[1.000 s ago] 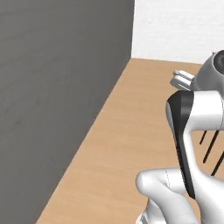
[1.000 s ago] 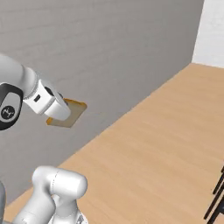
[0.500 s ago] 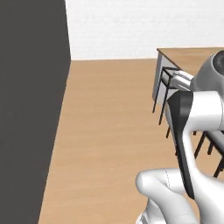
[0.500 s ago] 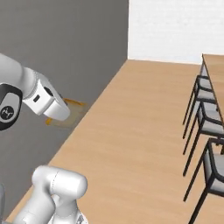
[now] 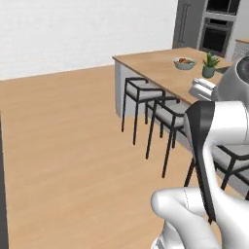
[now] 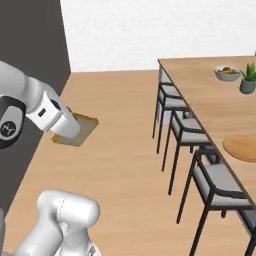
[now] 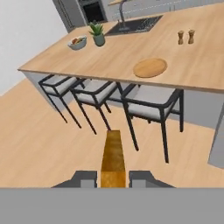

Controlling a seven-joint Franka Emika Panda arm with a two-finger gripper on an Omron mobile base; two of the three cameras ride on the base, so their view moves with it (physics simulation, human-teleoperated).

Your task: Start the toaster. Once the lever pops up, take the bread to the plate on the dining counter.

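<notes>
**Bread in the grip, dining counter ahead**

Bread (image 7: pixel 113 157) sits pinched edge-on between the two dark finger tips, its orange-brown crust running away from the camera in the hand view, and it hangs above the wood floor (image 7: pixel 39 140). From the right base view the same slice (image 6: pixel 79 130) pokes out flat from the gripper (image 6: pixel 67 131), which is clamped narrow on it, out at the left of the frame beside the dark grey wall (image 6: pixel 30 60).

Across the room, the dining counter (image 7: pixel 131 57) spreads wide and pale. On it lies the plate (image 7: pixel 150 68), round and wooden, bare on top, near the counter's front edge above the stools. In the right base view the plate (image 6: pixel 242 148) shows at the far right edge.

Three black-framed stools (image 7: pixel 148 107) with grey seats line up under the counter's overhang. Further back sit a bowl (image 7: pixel 77 42) with something colourful in it, hard to make out, and just beside it a small potted plant (image 7: pixel 98 34). A dark inset sink (image 7: pixel 133 25) lies beyond, and two small shakers (image 7: pixel 186 37) stand side by side off to the right.
</notes>
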